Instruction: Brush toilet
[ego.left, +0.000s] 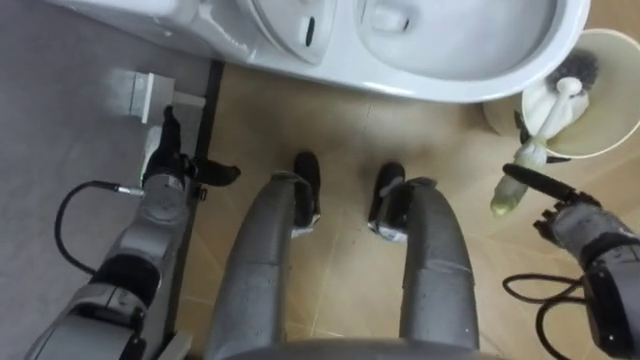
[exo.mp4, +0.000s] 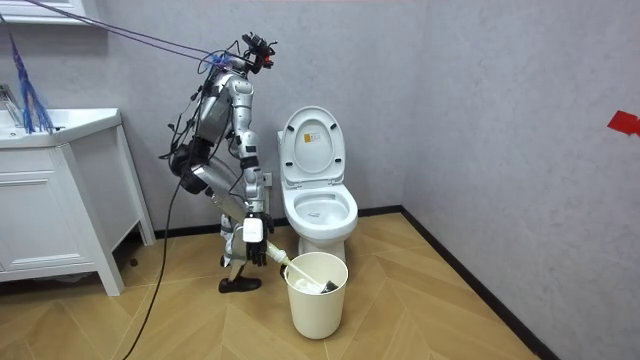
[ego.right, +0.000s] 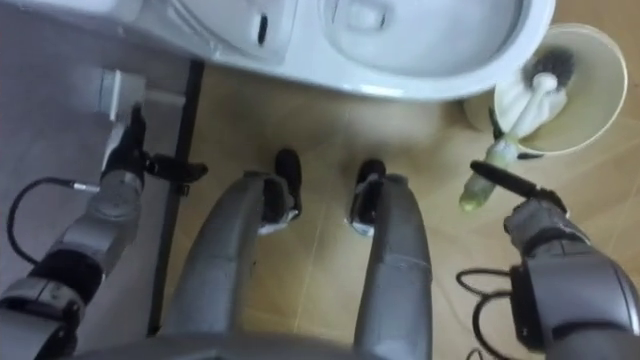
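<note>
Fingers (ego.left: 535, 182) of right hand (ego.left: 575, 225) are open at brush (ego.left: 546, 106) handle.

I stand on a wood-patterned floor (ego.left: 340, 125). The white toilet (ego.left: 470, 80) rests on it just ahead of my feet, and a cream bin (ego.left: 612, 95) sits beside the toilet, on my right.
</note>
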